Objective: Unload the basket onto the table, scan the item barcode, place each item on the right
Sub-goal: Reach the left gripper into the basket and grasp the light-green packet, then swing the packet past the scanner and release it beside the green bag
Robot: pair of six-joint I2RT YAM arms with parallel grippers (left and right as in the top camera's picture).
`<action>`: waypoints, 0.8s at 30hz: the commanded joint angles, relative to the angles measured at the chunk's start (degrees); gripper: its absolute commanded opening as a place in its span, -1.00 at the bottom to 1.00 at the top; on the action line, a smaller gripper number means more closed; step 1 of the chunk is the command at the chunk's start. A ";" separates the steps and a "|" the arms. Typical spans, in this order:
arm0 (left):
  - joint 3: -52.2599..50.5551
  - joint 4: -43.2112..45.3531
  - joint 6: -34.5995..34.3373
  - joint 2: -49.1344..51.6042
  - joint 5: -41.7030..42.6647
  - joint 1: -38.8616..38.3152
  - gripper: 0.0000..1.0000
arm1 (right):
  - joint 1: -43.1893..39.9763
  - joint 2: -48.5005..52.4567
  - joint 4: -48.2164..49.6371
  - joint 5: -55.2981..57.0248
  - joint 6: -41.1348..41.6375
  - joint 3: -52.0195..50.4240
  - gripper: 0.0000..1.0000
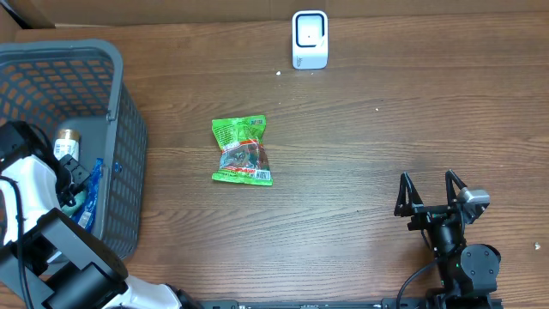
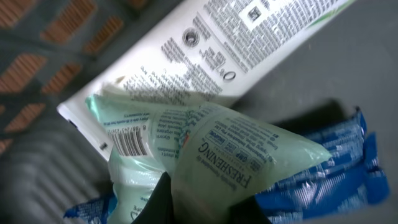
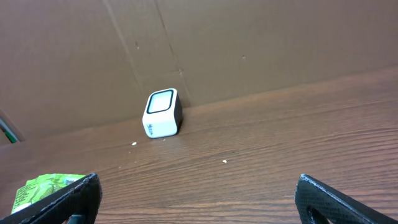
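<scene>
- We have our left gripper (image 2: 198, 202) clamped on the pale green pouch (image 2: 236, 155) inside the basket (image 1: 120, 103), pinching low so its barcode (image 2: 130, 142) shows.
- Our right gripper (image 1: 431, 193) rests wide open, well clear of the scanner (image 1: 310, 39).

Basket (image 1: 129, 146) interior: crowded with tube (image 2: 217, 43), pouch (image 2: 236, 162), blue packs (image 2: 329, 180); walled, top open. Tabletop (image 1: 386, 120) between packet (image 1: 243, 151) and scanner (image 1: 310, 39): open.

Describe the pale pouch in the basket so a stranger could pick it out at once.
Start at the grey mesh basket on the table's left side. Inside it, a pale mint pouch lies on top of a white tube and blue wrappers. It alone is mint-coloured, printed FRESHENING, with a barcode on its side.
</scene>
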 commanded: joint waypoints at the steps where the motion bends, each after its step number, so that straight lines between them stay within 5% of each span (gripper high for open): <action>1: 5.31 -5.09 -1.77 1.99 10.73 0.28 -0.92 | 0.17 -0.39 0.20 0.37 0.00 -0.61 1.00; 6: 23.87 -20.24 -2.27 1.95 21.44 -0.09 -0.92 | 0.17 -0.39 0.20 0.37 0.00 -0.61 1.00; 12: 43.89 -32.70 -0.44 0.20 22.64 -5.31 -0.92 | 0.17 -0.39 0.20 0.35 0.00 -0.61 1.00; 24: 51.12 -34.71 2.47 -6.38 23.69 -41.24 -0.91 | 0.17 -0.39 0.20 0.37 0.00 -0.61 1.00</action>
